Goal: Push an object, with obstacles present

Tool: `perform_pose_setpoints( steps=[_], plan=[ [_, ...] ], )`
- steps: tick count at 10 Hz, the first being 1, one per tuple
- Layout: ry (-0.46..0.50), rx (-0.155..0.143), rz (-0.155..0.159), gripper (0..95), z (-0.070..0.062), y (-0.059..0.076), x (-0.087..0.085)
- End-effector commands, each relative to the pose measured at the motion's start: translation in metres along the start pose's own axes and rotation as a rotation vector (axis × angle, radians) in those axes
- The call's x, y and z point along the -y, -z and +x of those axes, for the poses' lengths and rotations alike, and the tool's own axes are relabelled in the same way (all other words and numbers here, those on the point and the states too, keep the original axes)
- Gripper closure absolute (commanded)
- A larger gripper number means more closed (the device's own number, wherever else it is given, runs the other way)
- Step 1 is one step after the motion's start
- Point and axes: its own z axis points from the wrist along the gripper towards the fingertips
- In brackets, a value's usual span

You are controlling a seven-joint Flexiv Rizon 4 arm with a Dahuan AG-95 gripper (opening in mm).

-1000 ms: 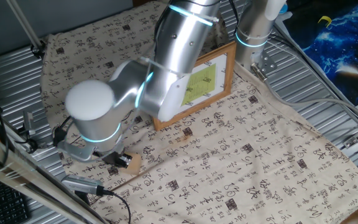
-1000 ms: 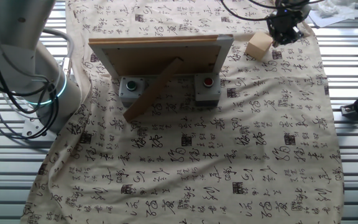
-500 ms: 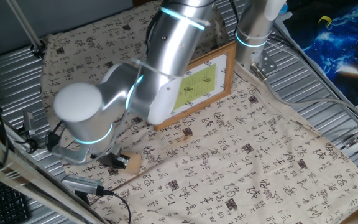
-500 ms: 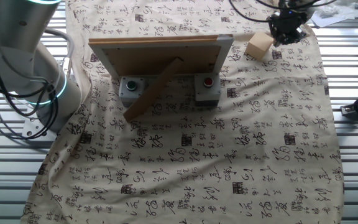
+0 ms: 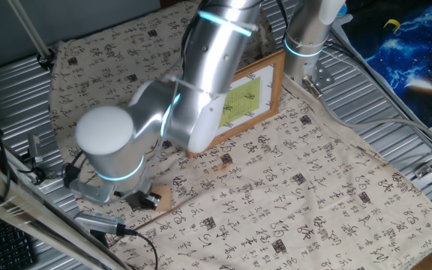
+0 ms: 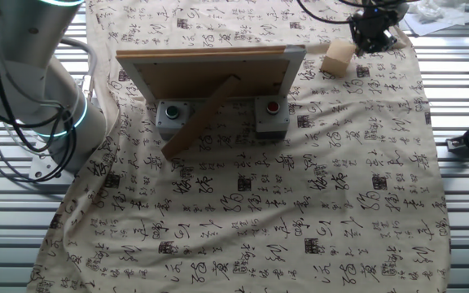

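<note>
My black end effector (image 6: 373,32) sits against the small light-tan wooden cube (image 6: 339,58), just beside the brown-bordered rectangular picture frame (image 6: 210,73); finger spread unreadable from either view.

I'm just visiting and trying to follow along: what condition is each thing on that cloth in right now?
Wooden cube: resting flat on the cloth, beside the gripper.
Picture frame: standing upright, propped on its back strut.
Gripper: low by the cube, holding nothing; whether the jaws are open cannot be told.
Cloth: spread out, slightly wrinkled.

Picture frame (image 5: 238,101) half behind arm (image 5: 208,67).
</note>
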Motion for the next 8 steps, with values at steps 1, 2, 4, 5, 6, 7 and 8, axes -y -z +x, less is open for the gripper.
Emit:
perform_pose_setpoints(
  steps=[1,2,4,5,6,7,8],
  plan=[
    [-0.006,0.001,0.009,95.0,0.001,-0.001,-0.005],
    [-0.007,0.002,0.009,95.0,0.001,-0.003,-0.007],
    [-0.007,0.003,0.009,95.0,0.002,-0.005,-0.009],
    [-0.006,0.003,0.009,95.0,0.004,-0.006,-0.01],
    [-0.009,0.003,0.009,95.0,0.005,-0.007,-0.012],
    [-0.013,0.003,0.01,95.0,0.006,-0.008,-0.014],
    [-0.021,0.001,0.01,95.0,0.007,-0.008,-0.016]
  ],
)
